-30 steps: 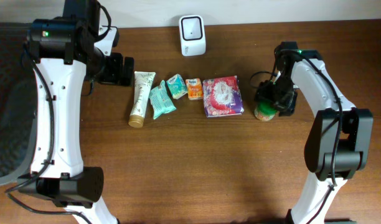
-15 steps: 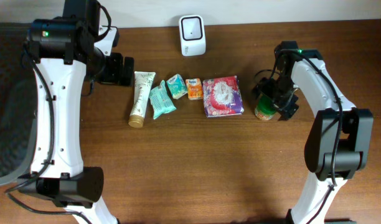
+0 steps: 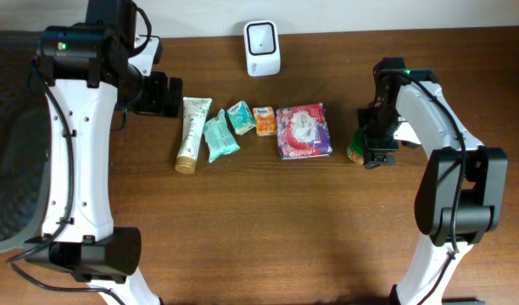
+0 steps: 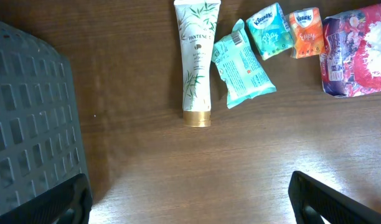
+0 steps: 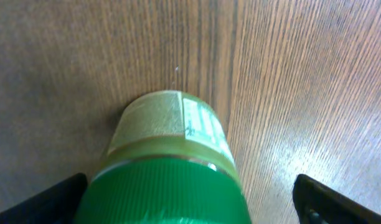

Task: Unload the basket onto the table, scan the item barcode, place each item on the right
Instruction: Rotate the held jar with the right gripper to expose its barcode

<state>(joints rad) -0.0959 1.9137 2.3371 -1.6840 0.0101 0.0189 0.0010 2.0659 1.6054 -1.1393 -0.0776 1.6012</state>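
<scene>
**Jar lined up, nothing scanned**

At the lower edge of the right wrist view, the right claw point(image 5: 190, 202) stood wide open astride the green-lidded jar point(image 5: 169, 168), gripping nothing. The jar rested on the table point(image 3: 242, 220) at mid-right. The left claw point(image 4: 190, 205) also gaped empty, at upper left.

By my reading the task had barely begun — grasping, lifting and presenting a barcode all remained.

Counted: one jar, one tube point(image 4: 197, 62), one teal pouch point(image 4: 243, 71), two small tissue packs point(image 4: 271, 30) and one purple pack point(image 4: 358, 53) — six items. Farthest, at top centre, stood one white scanner point(image 3: 261, 47).
</scene>
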